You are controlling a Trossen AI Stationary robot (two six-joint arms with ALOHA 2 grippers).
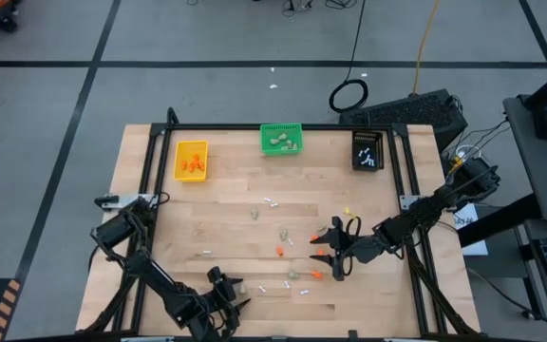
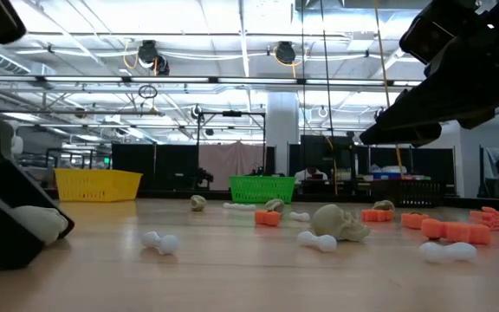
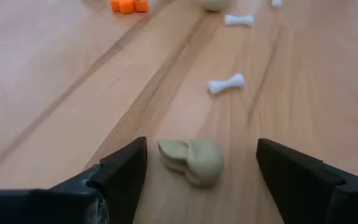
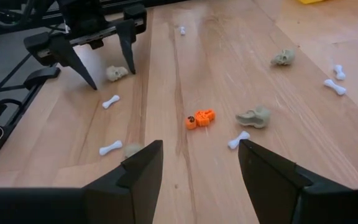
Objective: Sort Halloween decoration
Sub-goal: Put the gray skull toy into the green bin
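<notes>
Small Halloween decoration pieces lie scattered on the wooden table: orange bits (image 4: 199, 118), beige skull lumps (image 4: 253, 117) and white bones (image 3: 226, 83). Near the table's near edge, left of centre, my left gripper (image 1: 235, 290) is open and low. Its fingers (image 3: 124, 173) stand on either side of one beige skull (image 3: 194, 160), which rests on the wood, with a gap on each side. My right gripper (image 4: 201, 155) hovers open above the table's right half, with the orange bit just ahead of it and nothing between its fingers.
Three small bins stand along the far edge: yellow (image 1: 191, 160) holding orange bits, green (image 1: 281, 140) holding beige lumps, black (image 1: 368, 150) holding white bones. A dark frame (image 1: 150, 204) runs along the table's left, right and far sides. Bare wood lies between the bins and the scattered pieces.
</notes>
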